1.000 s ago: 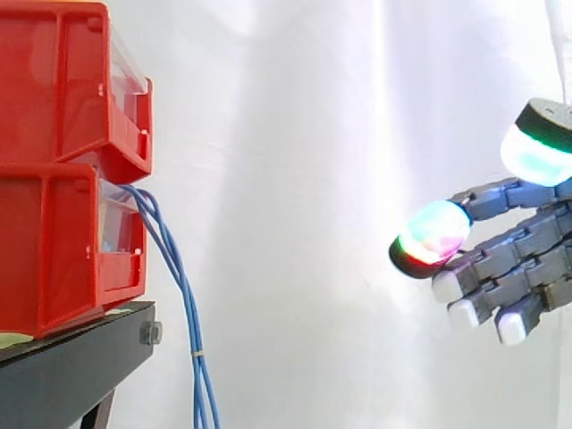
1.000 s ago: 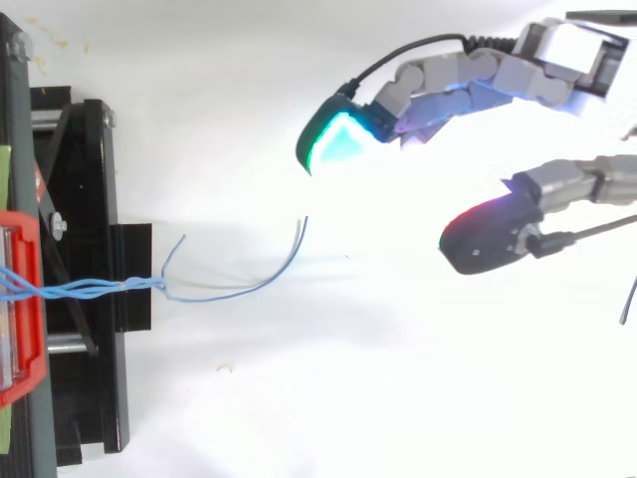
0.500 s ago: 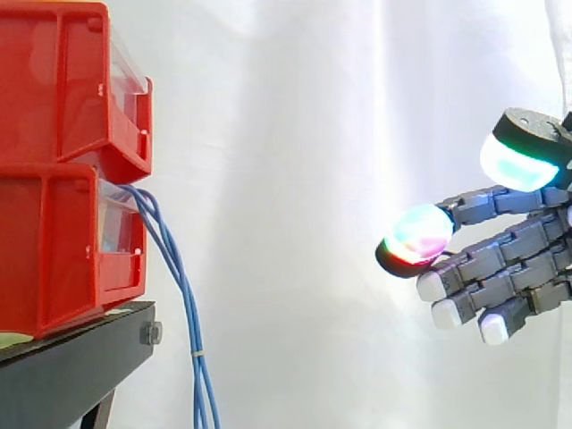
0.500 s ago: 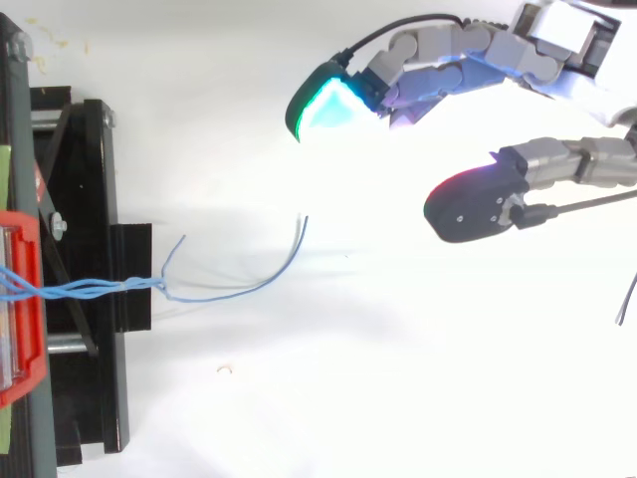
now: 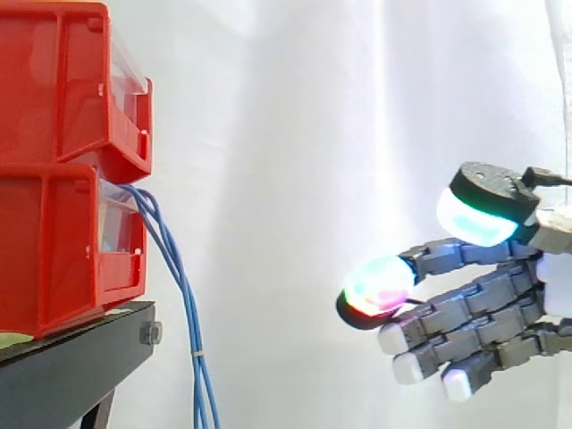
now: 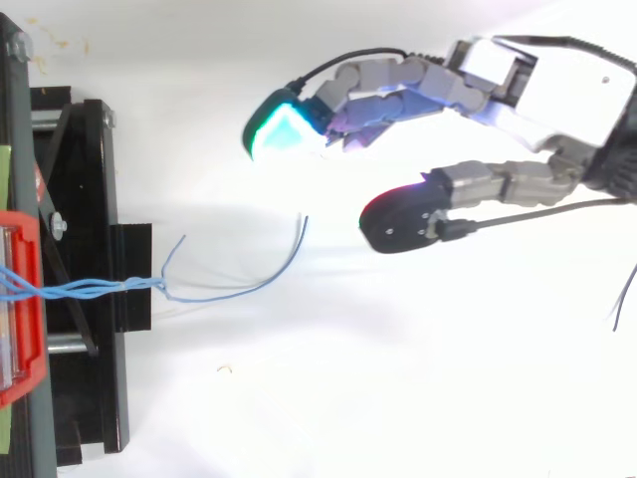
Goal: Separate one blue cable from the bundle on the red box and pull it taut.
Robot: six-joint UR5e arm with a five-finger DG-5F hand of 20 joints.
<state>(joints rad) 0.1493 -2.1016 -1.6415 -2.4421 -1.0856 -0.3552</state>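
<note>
**Backdrop.** White curtain [image 5: 295,134], plain, behind every item.

**Side view.**
- Hand [image 5: 487,313]: comes in from the right. The fingers are almost straight and spread, with the thumb raised above them and a wide gap between. It holds nothing. The glowing fingertips [image 5: 377,286] point toward the bins.
- Red bins [image 5: 63,179]: two, stacked on a black stand [image 5: 80,357], well ahead of the fingertips.
- Blue cable bundle [image 5: 174,268]: leaves the front of the lower bin and droops past the stand's edge. It is well apart from the fingertips, ahead of them.

**Top view.**
- Bundle: twisted together across the stand and fanning out past its edge.
- Long strand [image 6: 264,282]: curves out of the twist. Its free tip is the part nearest the hand, a little ahead of the gap between the thumb pad [image 6: 403,219] and the finger pads, touching neither.
- Short strand [image 6: 174,249]: further off, close to the twist.

**Handling, as judged.** The cable looks thin, light and limp, with a smooth jacket likely to slip. It calls for a firm pinch between thumb pad and fingertip. The best hold is on the long strand near its free end, where it stands clear of the others. A pull may drag the twisted neighbours along.
</note>
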